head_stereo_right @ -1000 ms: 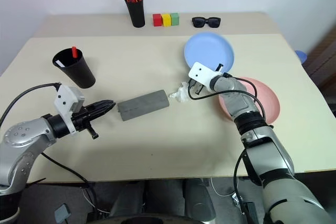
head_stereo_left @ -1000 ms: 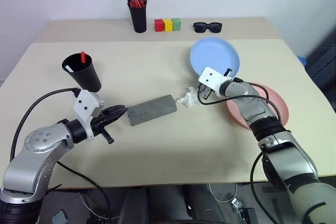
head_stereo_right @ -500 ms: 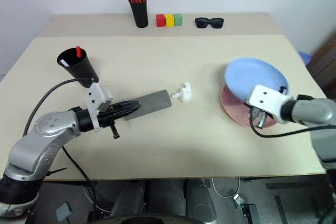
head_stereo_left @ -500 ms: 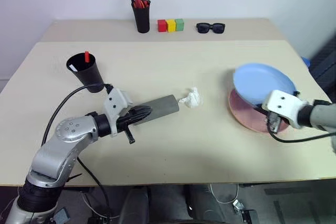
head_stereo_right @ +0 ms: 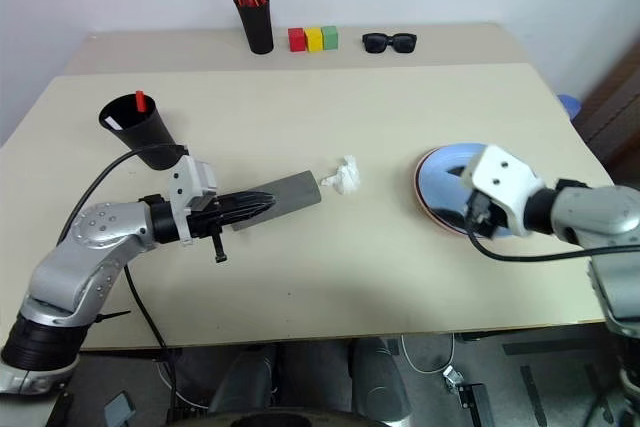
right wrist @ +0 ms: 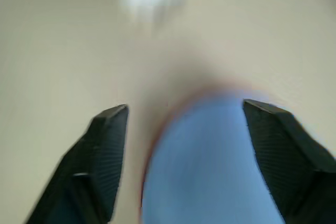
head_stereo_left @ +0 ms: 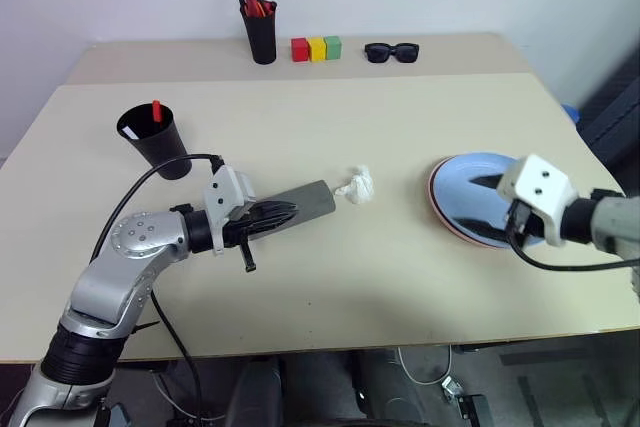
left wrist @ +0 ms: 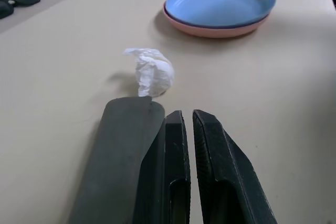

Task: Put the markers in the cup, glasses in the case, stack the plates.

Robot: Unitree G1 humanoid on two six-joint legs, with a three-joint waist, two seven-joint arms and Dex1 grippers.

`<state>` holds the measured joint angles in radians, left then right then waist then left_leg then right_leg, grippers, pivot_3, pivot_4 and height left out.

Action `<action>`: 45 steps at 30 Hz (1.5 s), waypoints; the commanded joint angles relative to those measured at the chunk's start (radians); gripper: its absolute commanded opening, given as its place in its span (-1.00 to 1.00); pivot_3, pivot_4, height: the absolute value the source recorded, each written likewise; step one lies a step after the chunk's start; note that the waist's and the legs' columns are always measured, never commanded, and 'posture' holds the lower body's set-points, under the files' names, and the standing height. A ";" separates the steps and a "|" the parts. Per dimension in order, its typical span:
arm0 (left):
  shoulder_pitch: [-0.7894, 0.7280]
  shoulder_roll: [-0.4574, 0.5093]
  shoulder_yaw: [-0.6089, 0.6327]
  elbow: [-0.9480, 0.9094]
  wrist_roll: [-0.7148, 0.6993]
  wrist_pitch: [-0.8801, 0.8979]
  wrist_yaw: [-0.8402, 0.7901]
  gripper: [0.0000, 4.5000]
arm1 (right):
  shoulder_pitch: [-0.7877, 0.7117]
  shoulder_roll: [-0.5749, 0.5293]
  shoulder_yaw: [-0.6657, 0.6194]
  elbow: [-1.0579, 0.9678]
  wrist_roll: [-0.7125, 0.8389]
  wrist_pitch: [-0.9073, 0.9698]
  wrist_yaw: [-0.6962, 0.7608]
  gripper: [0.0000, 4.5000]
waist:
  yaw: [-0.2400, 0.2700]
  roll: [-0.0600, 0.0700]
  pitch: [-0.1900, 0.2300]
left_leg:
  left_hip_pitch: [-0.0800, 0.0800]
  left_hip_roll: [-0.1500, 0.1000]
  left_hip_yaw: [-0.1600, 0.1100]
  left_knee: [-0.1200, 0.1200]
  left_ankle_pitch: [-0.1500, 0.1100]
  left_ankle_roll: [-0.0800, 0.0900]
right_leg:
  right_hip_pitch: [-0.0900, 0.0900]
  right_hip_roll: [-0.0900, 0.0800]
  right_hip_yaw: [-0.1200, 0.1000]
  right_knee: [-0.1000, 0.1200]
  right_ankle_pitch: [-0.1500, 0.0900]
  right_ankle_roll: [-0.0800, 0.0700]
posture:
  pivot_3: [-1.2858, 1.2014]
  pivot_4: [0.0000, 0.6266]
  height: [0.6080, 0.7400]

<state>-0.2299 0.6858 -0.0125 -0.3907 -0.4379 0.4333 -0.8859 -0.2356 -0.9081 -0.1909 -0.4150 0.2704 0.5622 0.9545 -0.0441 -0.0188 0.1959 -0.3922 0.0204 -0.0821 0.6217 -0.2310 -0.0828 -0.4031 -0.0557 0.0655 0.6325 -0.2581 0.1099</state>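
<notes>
Look first at the left wrist view: it gives you the blue plate (left wrist: 220, 1) sitting inside the pink plate (left wrist: 210, 29), stacked, which from the head camera reads mostly as one disc near the table's (head_stereo_left: 330, 277) right edge. The same view shows the left gripper (left wrist: 188, 121) with its fingers together, holding nothing, lying right alongside the grey case (left wrist: 118, 150); you cannot tell there whether finger and case touch. A crumpled white tissue (left wrist: 151, 71) sits just past the case's far end.

From the head camera you get what the wrists miss: the black cup (head_stereo_left: 153, 137) near the left edge, with a red-tipped marker (head_stereo_left: 157, 110) standing in it. The second marker is hard to make out inside the cup. Along the far edge stand a pen holder (head_stereo_left: 262, 35), three coloured blocks (head_stereo_left: 317, 48) and black sunglasses (head_stereo_left: 391, 51).

The right gripper (right wrist: 186, 129) has its fingers spread wide over the near rim of the plates, gripping nothing; that view is blurred, and the case's contents are hidden from you.
</notes>
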 commanded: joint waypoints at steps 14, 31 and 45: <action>0.173 0.071 0.201 -0.049 0.002 -0.015 0.062 -0.90 | -0.246 0.393 0.413 0.368 -0.256 -0.133 -0.303 0.55 | 0.001 -0.001 0.000 | -0.002 0.000 0.000 -0.001 0.000 0.000 | -0.002 0.000 0.000 0.000 0.000 0.000 | 0.03 -0.52 1.00; 0.159 0.049 0.142 -0.062 0.010 -0.002 0.066 -0.90 | -0.161 0.225 0.143 0.222 -0.243 -0.076 -0.319 -0.97 | 0.015 -0.001 0.000 | -0.002 0.000 0.000 -0.001 0.000 0.000 | -0.002 -0.001 0.000 0.000 0.000 0.000 | 0.03 -0.52 1.00; 0.032 -0.018 0.113 0.136 0.064 -0.104 0.084 -0.90 | 0.092 0.024 -0.035 0.216 -0.203 -0.159 -0.222 0.27 | -0.003 0.000 0.000 | 0.000 0.000 0.001 0.001 -0.001 0.001 | -0.001 -0.001 0.001 0.000 0.000 0.000 | 0.03 -0.52 1.00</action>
<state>-0.1869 0.6679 0.0575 -0.2561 -0.3795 0.3537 -0.8268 -0.1256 -0.8821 -0.2035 -0.1725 0.0480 0.4553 0.7234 -0.0466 -0.0188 0.1955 -0.3922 0.0200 -0.0806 0.6223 -0.2318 -0.0815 -0.4037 -0.0562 0.0665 0.6330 -0.2579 0.1102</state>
